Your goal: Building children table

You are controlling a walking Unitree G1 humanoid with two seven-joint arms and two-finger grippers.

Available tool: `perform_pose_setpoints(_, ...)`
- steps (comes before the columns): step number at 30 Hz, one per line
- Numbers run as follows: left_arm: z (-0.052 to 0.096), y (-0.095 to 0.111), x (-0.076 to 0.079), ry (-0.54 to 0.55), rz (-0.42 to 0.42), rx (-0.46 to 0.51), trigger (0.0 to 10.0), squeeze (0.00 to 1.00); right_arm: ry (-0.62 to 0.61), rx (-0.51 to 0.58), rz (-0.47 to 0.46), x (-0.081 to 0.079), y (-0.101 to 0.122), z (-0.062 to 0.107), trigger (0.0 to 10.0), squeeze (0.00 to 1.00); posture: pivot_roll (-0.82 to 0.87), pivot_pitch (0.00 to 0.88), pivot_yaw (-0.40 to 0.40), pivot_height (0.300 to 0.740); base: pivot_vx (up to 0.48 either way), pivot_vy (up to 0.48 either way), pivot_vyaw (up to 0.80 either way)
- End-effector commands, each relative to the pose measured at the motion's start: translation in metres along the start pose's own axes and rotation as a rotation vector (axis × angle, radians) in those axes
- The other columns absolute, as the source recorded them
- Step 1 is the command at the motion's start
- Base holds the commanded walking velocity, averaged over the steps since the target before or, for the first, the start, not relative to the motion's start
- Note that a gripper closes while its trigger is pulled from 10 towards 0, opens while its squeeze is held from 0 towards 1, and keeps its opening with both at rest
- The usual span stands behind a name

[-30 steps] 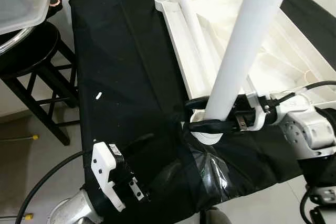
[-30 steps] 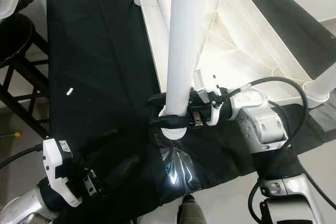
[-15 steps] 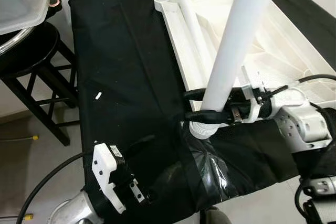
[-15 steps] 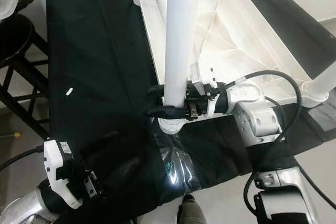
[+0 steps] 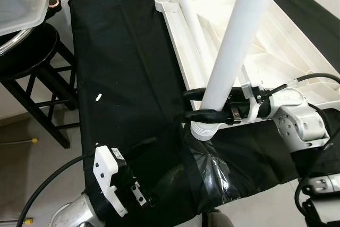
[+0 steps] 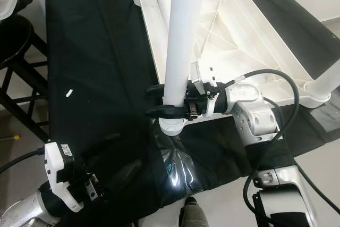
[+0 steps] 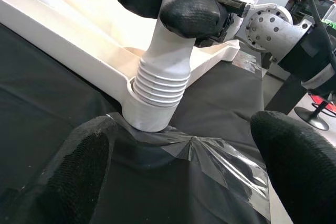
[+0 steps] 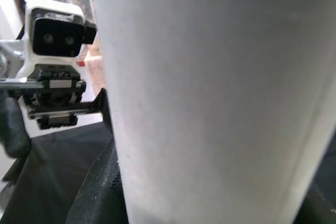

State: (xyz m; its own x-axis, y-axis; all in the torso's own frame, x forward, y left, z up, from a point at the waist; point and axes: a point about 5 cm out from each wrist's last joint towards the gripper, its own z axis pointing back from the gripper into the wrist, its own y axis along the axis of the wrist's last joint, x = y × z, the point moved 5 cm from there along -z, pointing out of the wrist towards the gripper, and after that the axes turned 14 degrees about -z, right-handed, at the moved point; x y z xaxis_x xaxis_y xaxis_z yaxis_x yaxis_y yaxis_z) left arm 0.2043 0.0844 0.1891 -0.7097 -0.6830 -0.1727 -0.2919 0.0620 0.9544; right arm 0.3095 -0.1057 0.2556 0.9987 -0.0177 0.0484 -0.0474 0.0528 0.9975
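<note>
White plastic throughout: an upturned tabletop (image 6: 249, 51) lies on a surface draped in black cloth (image 5: 127, 67), and one table leg (image 6: 180, 41) stands upright in its near corner socket (image 7: 157, 106), ribbed end seated. The right gripper (image 6: 166, 101) comes in from the right, its two black fingers (image 7: 191, 17) closed around the leg just above the ribbing, one either side. A second leg (image 5: 194, 30) lies flat inside the tabletop along its left rim; part of a third (image 6: 329, 86) stands at the right corner. The left gripper (image 7: 184, 177) hovers low near the cloth's front edge, fingers spread wide, holding nothing, the socket straight ahead between them. Clear tape (image 7: 210, 153) patches the cloth below the socket. One black stool (image 5: 32, 57) stands left. No legible writing.
</note>
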Motion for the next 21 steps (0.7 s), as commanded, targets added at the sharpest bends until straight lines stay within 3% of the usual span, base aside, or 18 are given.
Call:
perform_pose_setpoints(1,0.003,-0.002,0.005,-0.022,0.012,-0.014,10.0,0.00,0.028,-0.061,-0.040,-0.003,-0.013,0.000,10.0,0.00,0.03,0.350,0.030,0.740,0.000,0.000,0.00)
perform_pose_setpoints(21,0.005,0.001,0.007,-0.028,0.014,-0.018,10.0,0.00,0.094,-0.136,-0.007,0.008,-0.012,-0.001,10.0,0.00,0.04,0.372,0.033,0.740,0.000,0.000,0.00)
